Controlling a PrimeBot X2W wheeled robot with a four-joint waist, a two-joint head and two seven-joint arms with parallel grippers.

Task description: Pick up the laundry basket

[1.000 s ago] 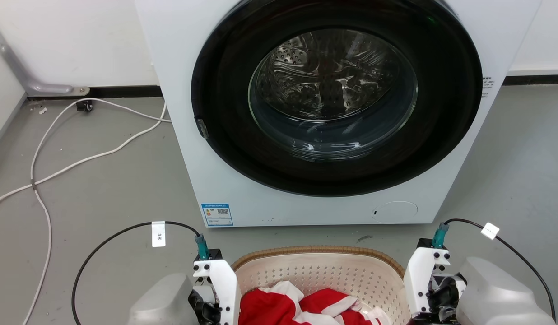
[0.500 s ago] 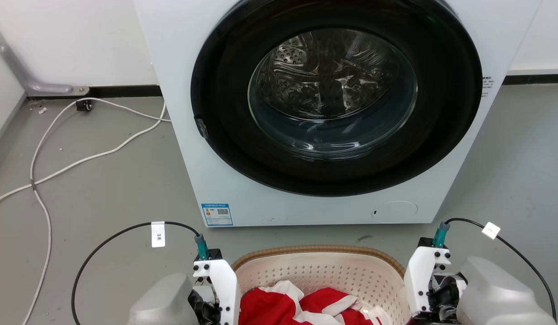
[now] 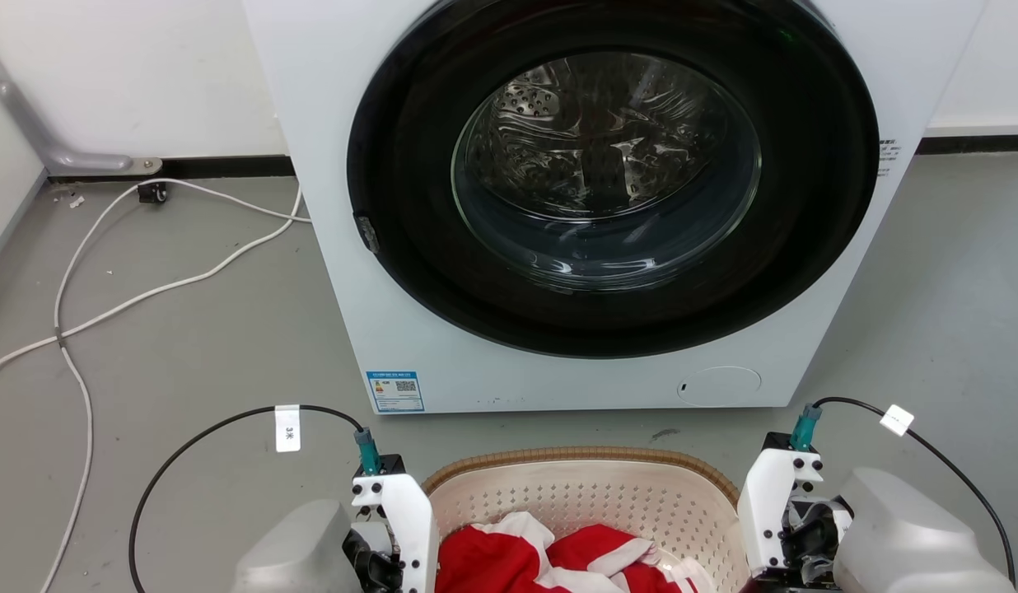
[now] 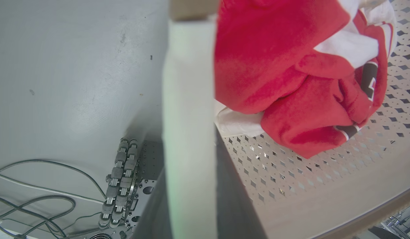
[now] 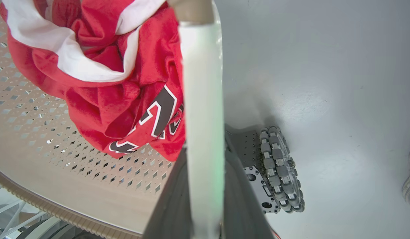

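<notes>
The laundry basket (image 3: 591,494) sits at the bottom middle of the head view, in front of the white washing machine (image 3: 369,313) with a strip of grey floor (image 3: 188,329) between them, and each short side of the basket is flanked by one of the robot's arms. Its brown woven-look rim (image 3: 583,454) curves over a cream wall dotted with small holes, and a crumpled red and white garment (image 3: 509,560) lies inside. The left tool (image 4: 190,159) is clamped on the basket's left side: in the left wrist view the cream wall runs straight up between its two dark fingers (image 4: 235,205), one inside the basket beside the cloth and one outside over the floor. The right tool (image 5: 205,142) grips the opposite side the same way — the wall passes between its fingers (image 5: 171,212), with the garment's black, white-edged lettering (image 5: 158,109) just beside the inner one. Whether the basket's bottom rests on the floor I cannot tell. A roller wheel (image 4: 120,179) of the robot's base shows on the floor outside the basket in the left wrist view, and another (image 5: 279,169) in the right wrist view. The washer's round dark door (image 3: 805,247) is closed, its glass showing the steel drum (image 3: 600,156). White cables (image 3: 147,292) trail across the floor to the left of the machine, and a black cable with a white tag (image 3: 288,427) loops up from the left arm.
</notes>
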